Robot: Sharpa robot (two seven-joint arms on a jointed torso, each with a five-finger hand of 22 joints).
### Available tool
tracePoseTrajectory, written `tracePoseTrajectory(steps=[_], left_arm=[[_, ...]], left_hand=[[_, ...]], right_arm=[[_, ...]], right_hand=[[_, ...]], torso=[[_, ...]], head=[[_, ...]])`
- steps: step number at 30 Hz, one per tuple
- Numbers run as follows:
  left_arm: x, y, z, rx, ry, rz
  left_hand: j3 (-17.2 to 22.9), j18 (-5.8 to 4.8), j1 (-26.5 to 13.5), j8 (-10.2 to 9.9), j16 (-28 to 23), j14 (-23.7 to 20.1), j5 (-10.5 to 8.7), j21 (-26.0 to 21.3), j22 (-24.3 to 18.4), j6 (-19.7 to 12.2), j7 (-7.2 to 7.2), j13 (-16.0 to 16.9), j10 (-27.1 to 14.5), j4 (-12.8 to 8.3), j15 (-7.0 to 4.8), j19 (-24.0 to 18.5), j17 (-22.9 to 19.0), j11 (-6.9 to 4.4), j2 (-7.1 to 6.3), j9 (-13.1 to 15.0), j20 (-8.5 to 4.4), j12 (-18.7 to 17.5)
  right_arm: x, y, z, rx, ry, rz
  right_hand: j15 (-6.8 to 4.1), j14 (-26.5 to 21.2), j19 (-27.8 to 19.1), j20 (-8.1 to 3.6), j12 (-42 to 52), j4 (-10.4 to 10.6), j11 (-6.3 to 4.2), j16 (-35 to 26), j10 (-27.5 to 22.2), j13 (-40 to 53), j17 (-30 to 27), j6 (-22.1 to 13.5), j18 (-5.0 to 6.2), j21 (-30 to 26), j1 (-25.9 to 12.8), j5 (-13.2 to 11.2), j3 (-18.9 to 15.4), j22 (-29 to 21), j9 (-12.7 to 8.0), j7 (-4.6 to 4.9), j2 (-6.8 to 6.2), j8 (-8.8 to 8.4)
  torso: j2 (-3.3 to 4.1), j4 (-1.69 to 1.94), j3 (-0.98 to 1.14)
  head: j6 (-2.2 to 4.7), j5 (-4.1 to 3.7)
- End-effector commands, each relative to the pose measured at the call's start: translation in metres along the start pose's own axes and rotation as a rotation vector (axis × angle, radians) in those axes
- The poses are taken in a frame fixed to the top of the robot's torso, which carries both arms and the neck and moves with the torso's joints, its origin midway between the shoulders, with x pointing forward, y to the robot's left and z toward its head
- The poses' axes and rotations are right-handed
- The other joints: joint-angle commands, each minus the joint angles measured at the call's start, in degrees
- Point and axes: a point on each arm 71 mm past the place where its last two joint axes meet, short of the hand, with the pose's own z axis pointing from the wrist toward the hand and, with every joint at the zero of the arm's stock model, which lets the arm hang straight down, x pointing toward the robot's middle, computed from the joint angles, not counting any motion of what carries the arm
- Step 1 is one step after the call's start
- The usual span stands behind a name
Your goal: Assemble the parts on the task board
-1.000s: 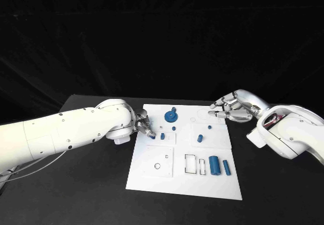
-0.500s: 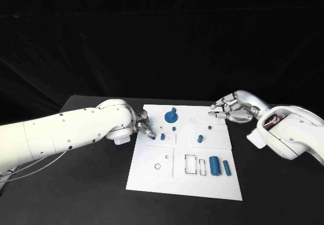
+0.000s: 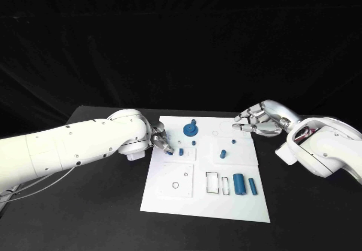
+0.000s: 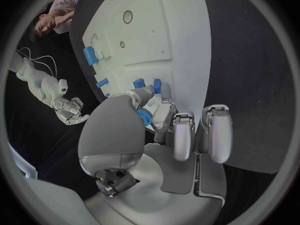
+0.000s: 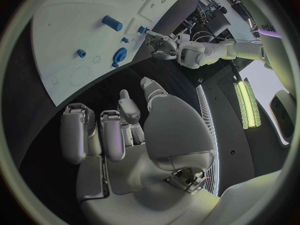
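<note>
Over task board (image 3: 203, 204), left robot hand (image 3: 161, 140) pinching blue part (image 4: 144, 118)

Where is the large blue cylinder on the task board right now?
In the head view the large blue cylinder lies near the task board's near right corner, between a rectangular cutout and a thinner blue cylinder, away from both hands.

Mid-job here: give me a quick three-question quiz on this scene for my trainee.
1. True or false: the right robot hand holds a blue part.
2. Where does the large blue cylinder lie? A) on the task board, beside the thinner cylinder; B) on the black table, off the board; C) in the right robot hand.
3. Fill in: the small part pinched by the left robot hand is coloured ___.

Key: 1 false; 2 A; 3 blue.
</note>
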Motion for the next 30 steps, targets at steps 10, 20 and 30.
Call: tracePoseTrajectory(steps=[10,20,30], left_arm=[[0.0073,-0.0015,0.0028,-0.016,0.033,0.016],[0.0070,-0.0035,0.0052,-0.023,0.030,0.036],[0.0079,-0.0054,0.0068,-0.027,0.040,0.052]], left_hand=[[0.2,-1.13,-2.3,0.0,0.2,5.9,0.20,0.3,11.0,3.1,-2.21,0.8,0.7,-2.3,-0.68,3.0,15.1,-0.30,0.66,-0.5,-0.32,0.8],[-2.2,-1.15,-2.8,-0.2,0.2,5.9,0.20,0.3,11.0,3.6,-2.34,1.2,0.8,-1.5,-0.76,3.1,15.1,-0.39,0.97,-0.7,-0.39,1.0],[-4.6,-1.15,-3.1,-0.3,0.2,5.9,0.20,0.3,11.1,4.1,-2.44,1.8,1.0,-0.6,-0.80,3.1,15.1,-0.46,1.27,-0.9,-0.42,1.3]], right_arm=[[0.0015,0.0011,-0.0005,-0.007,0.013,-0.002],[0.0014,0.0012,-0.0011,-0.007,0.012,-0.002],[0.0011,0.0008,-0.0012,-0.006,0.012,-0.002]], right_hand=[[-0.41,3.3,-0.4,0.03,-0.1,0.0,0.03,-0.3,-0.3,-0.1,4.0,-0.3,0.96,-0.4,-0.5,0.2,-0.4,6.4,0.1,-0.20,0.18,0.41],[-0.41,3.2,-0.4,0.03,-0.1,0.1,0.03,-0.4,-0.3,-0.1,4.0,-0.3,0.97,-0.5,-0.5,0.2,-0.4,6.4,0.1,-0.20,0.18,0.42],[-0.41,3.2,-0.4,0.03,-0.1,0.1,0.03,-0.4,-0.3,-0.1,3.9,-0.3,0.99,-0.6,-0.5,0.2,-0.4,6.3,0.1,-0.20,0.18,0.42]], torso=[[0.03,0.04,-0.03],[0.07,-0.01,-0.03],[-0.01,0.09,-0.02]], head=[[-0.06,-0.07],[-0.36,-0.17],[-0.52,-0.38]])
